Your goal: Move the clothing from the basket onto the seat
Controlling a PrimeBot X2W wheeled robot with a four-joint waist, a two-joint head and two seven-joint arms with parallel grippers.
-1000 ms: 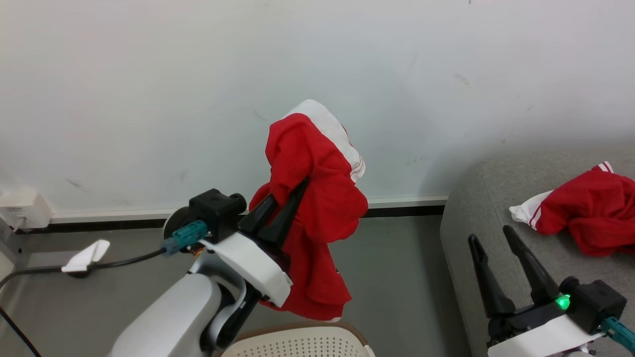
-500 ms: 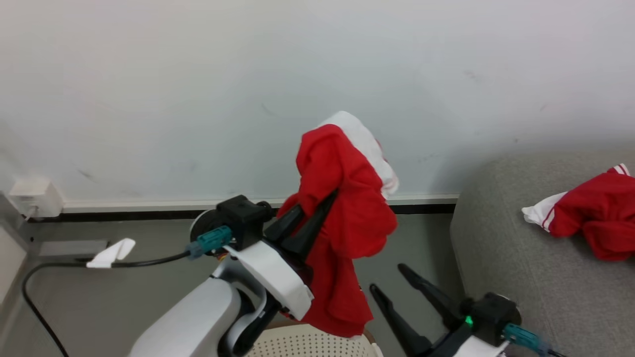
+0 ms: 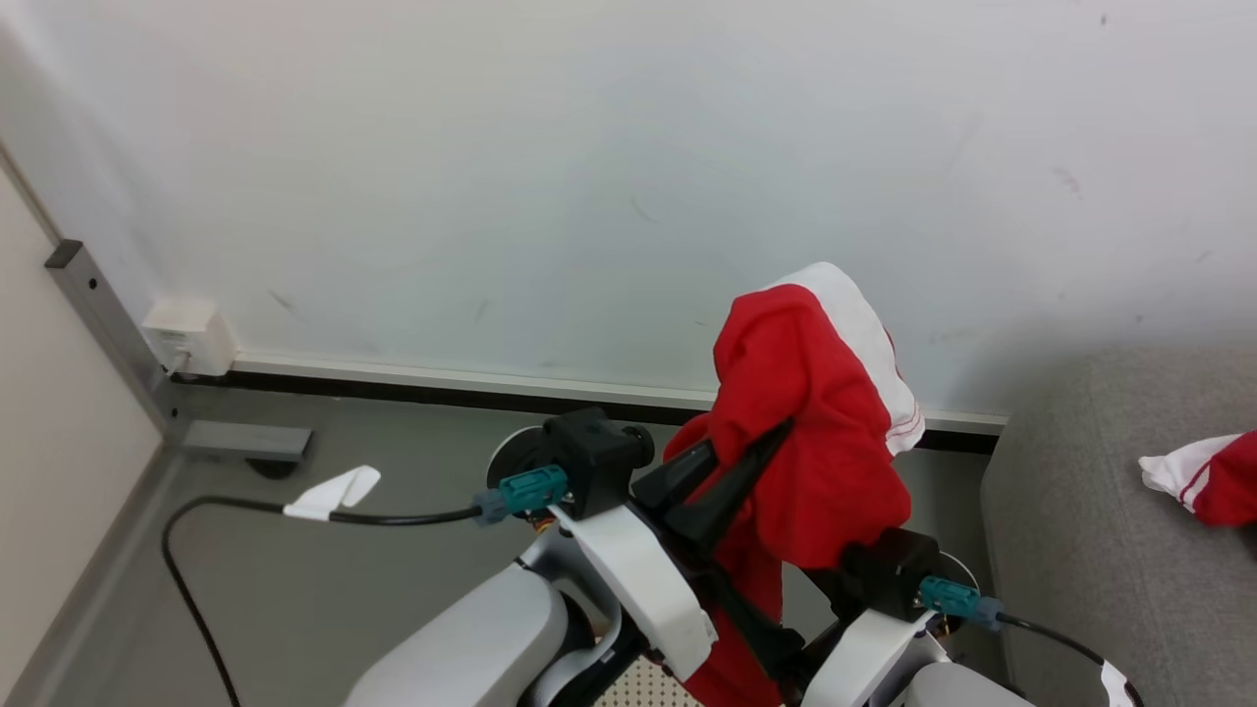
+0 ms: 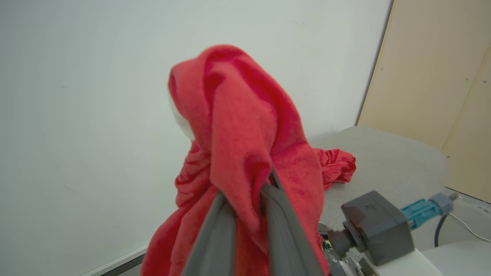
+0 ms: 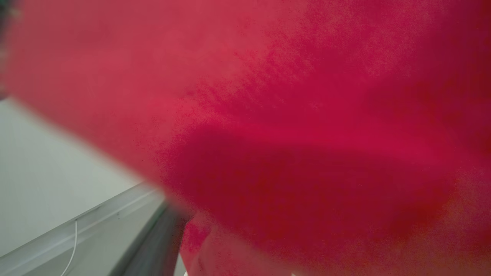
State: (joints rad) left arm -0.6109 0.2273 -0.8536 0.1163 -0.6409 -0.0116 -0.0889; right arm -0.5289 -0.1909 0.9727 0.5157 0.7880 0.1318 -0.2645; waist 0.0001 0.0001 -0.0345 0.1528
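My left gripper (image 3: pixel 751 444) is shut on a red garment with a white band (image 3: pixel 815 432), held up in front of the wall; the cloth drapes over both fingers (image 4: pixel 284 230). My right arm's camera block (image 3: pixel 889 571) sits just right of the hanging cloth, one of its fingers in front of the lower cloth. Blurred red cloth lies close against the right wrist camera, and one dark finger (image 5: pixel 161 245) shows at the bottom. The grey seat (image 3: pixel 1100 530) is at the right, with a second red-and-white garment (image 3: pixel 1203 476) lying on it. A sliver of the perforated basket (image 3: pixel 643 689) peeks out at the bottom edge.
A white wall with a dark baseboard (image 3: pixel 442 388) runs behind. A socket box (image 3: pixel 187 339), a metal post (image 3: pixel 98 319) and a black cable (image 3: pixel 226 506) with a white tag lie at the left on the grey floor. Wooden panels (image 4: pixel 433 76) stand beyond the seat.
The head camera has swung left, shifting the scene right. My right gripper has left the seat's edge and moved left to the hanging garment. The left gripper keeps its hold.
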